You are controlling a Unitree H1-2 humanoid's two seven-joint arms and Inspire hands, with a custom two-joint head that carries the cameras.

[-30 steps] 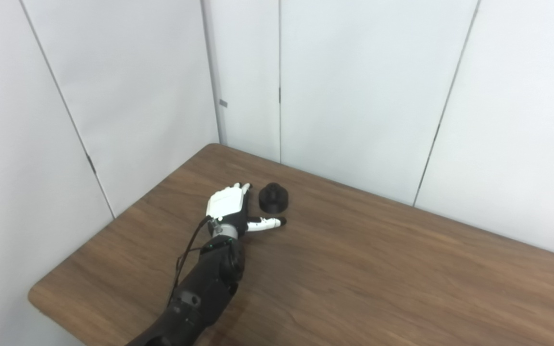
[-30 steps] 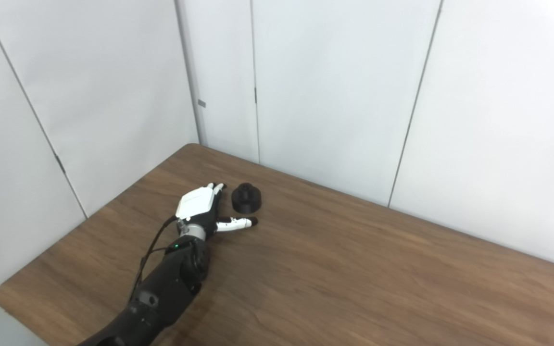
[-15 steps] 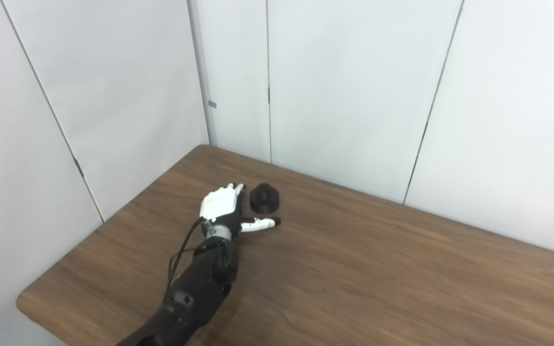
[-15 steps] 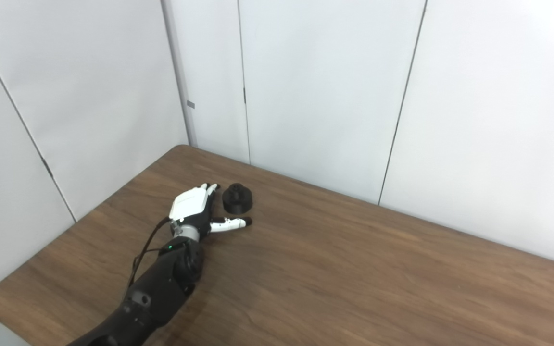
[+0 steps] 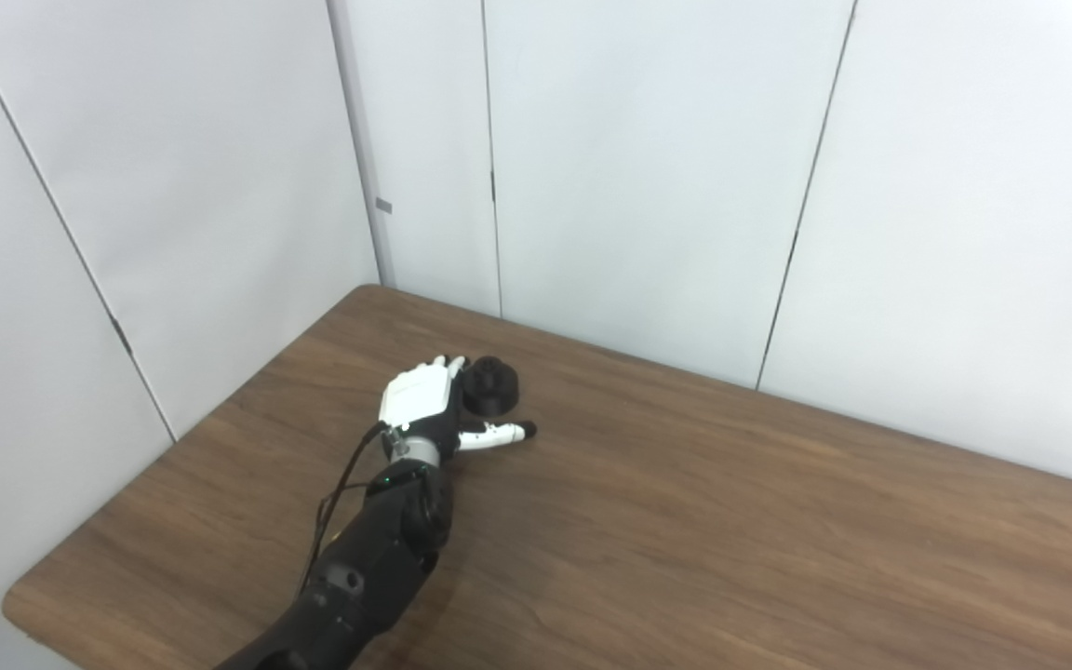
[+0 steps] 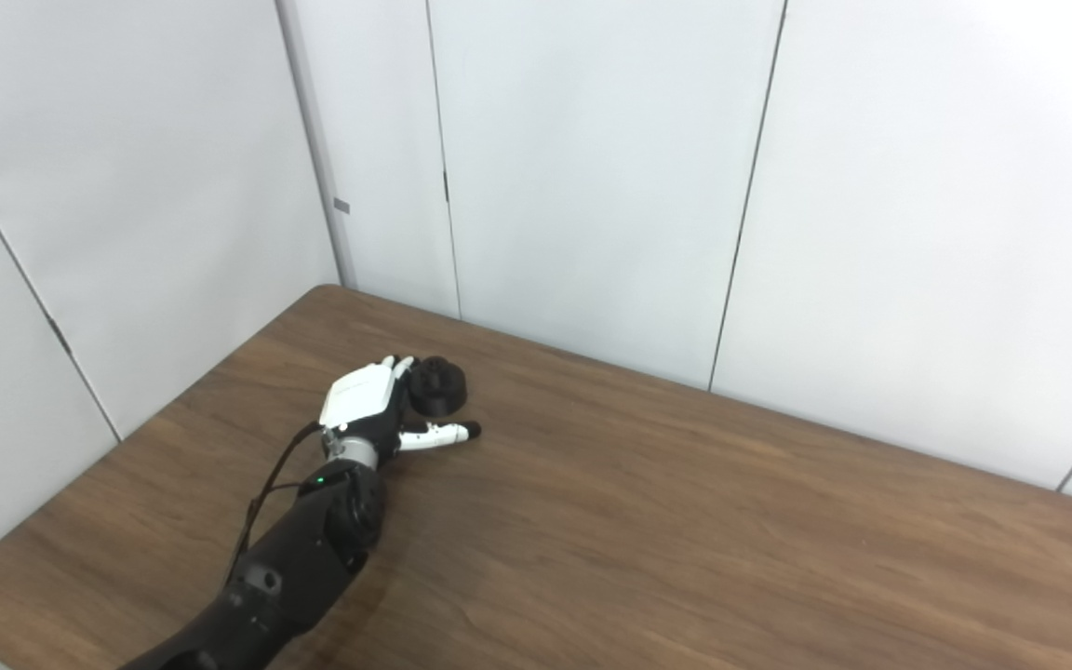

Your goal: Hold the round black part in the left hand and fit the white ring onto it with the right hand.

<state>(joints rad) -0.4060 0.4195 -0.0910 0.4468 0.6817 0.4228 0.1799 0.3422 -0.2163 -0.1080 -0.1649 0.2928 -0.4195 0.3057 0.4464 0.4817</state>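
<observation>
1. Near the far left corner of the table (image 5: 685, 521): round black part (image 5: 491, 389) sitting flat on the wood, stepped top facing up. Judged a sensible rest pose, wide base down, stable for a side grasp.
2. Right against that part, on its left side: left hand (image 5: 424, 409), white back turned up, palm toward the part. Looks like contact or a hair short of it; cannot tell which from this height.
3. Fingers (image 5: 448, 365) reaching along the far-left side of the part, apart from the thumb (image 5: 499, 433), which juts out low across the wood on the near side of the part. Spread, then, not clamped: part bracketed between fingers and thumb, nothing pinched yet.
4. Judged reason for the pose: cradling the part from two sides before closing, so as not to shove it away across the smooth top.
5. Back from the part toward the near left edge: dark forearm (image 6: 313, 530) stretched long and low over the table, wrist nearly straight, cable looping beside it.
6. Right of the part: bare wood only. No white ring anywhere in either view, no right hand either; both out of shot.
7. Step in hand, by judgement: securing the black part. Fitting not yet begun.
</observation>
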